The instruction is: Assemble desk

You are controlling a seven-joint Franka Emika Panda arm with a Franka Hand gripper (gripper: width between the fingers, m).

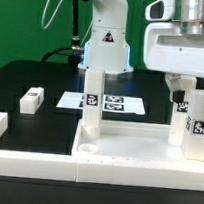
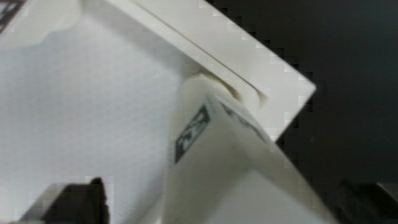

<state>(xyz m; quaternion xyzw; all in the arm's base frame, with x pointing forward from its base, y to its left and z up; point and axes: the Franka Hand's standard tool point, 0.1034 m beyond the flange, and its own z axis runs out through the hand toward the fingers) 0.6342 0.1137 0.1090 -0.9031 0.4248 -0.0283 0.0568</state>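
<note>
Border wall (image 1: 44,167) up front, desk panel (image 1: 136,150) tucked behind it, right leg (image 1: 195,126) upright on its corner. Gripper (image 1: 191,98) wide open around leg, holding nothing (I think). My worry: finger clips leg on retreat, topples it.

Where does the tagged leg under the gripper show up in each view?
Exterior view: the leg stands upright on the panel, near the exterior view's right edge.
Wrist view: it runs through the middle, tag showing, between the open gripper fingertips.
Shared landmark: the leg's black-and-white tag, seen in both.
</note>
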